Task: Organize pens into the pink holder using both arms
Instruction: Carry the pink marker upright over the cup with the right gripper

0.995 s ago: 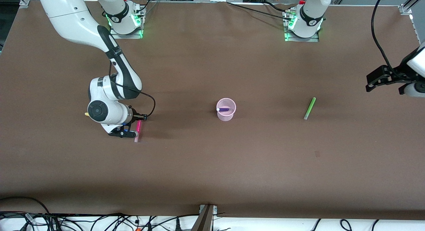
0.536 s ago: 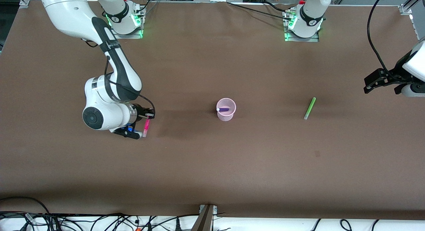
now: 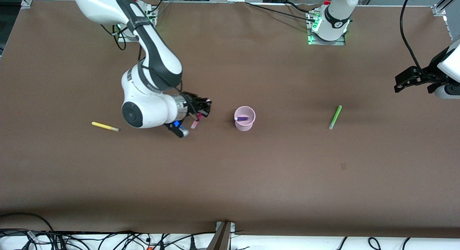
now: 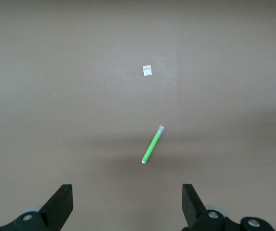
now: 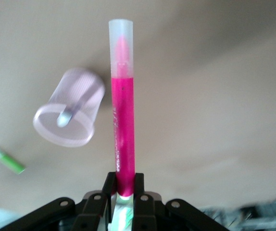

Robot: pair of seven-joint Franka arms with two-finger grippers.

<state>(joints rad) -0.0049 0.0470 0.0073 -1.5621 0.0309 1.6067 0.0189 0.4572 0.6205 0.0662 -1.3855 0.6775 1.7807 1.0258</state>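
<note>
My right gripper (image 3: 199, 115) is shut on the magenta pen (image 3: 195, 122) and holds it in the air beside the pink holder (image 3: 244, 119), toward the right arm's end. In the right wrist view the magenta pen (image 5: 122, 110) sticks out of the gripper (image 5: 123, 185), next to the holder (image 5: 70, 113). The purple pen (image 3: 243, 118) stands in the holder. The yellow pen (image 3: 105, 126) lies on the table toward the right arm's end. The light green pen (image 3: 335, 117) lies toward the left arm's end and also shows in the left wrist view (image 4: 152, 144). My left gripper (image 3: 403, 83) is open and empty, up in the air (image 4: 127, 195).
A small white scrap (image 4: 147, 70) lies on the brown table (image 3: 230, 178), nearer the front camera than the green pen. The arm bases (image 3: 329, 25) stand along the table's edge farthest from the front camera. Cables hang along the edge nearest that camera.
My right gripper has lifted the magenta pen off the table and carried it toward the pink holder, which uncovered the yellow pen. My left gripper has barely shifted.
</note>
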